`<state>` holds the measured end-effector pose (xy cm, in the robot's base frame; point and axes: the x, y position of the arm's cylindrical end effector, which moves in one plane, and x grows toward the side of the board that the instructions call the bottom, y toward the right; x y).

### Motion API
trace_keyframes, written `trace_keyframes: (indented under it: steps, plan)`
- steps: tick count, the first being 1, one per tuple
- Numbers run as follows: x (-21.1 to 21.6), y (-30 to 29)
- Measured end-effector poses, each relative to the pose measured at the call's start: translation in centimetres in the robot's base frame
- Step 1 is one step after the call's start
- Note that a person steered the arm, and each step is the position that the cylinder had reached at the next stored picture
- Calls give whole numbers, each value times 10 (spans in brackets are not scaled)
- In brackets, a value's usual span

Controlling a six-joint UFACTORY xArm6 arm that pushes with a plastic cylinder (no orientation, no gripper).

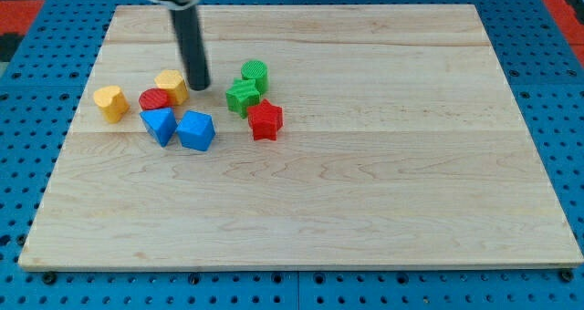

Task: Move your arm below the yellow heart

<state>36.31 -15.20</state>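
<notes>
The yellow heart [110, 102] lies at the left of the wooden board [365, 182]. My tip [199, 87] rests on the board to the view's right of the heart, just right of a yellow hexagon block [172, 87] and left of the green blocks. The dark rod rises from the tip toward the view's top. A red round block [155, 99] sits between the heart and my tip. The tip touches no block that I can make out.
A blue block [159, 125] and a blue cube lie below the red round block. A green star [243, 96] and a green cylinder [255, 75] sit right of my tip. A red star [265, 119] lies below them. A blue pegboard surrounds the board.
</notes>
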Motion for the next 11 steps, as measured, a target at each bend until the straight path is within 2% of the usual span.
trace_keyframes:
  steps: [1,2,3,4,6,7,8,9,11]
  plan:
    - [3,-41]
    - [-16,-10]
    - [-56,-57]
    - [-51,-148]
    - [29,-152]
    - [89,-152]
    - [115,-151]
    - [108,-113]
    - [81,-108]
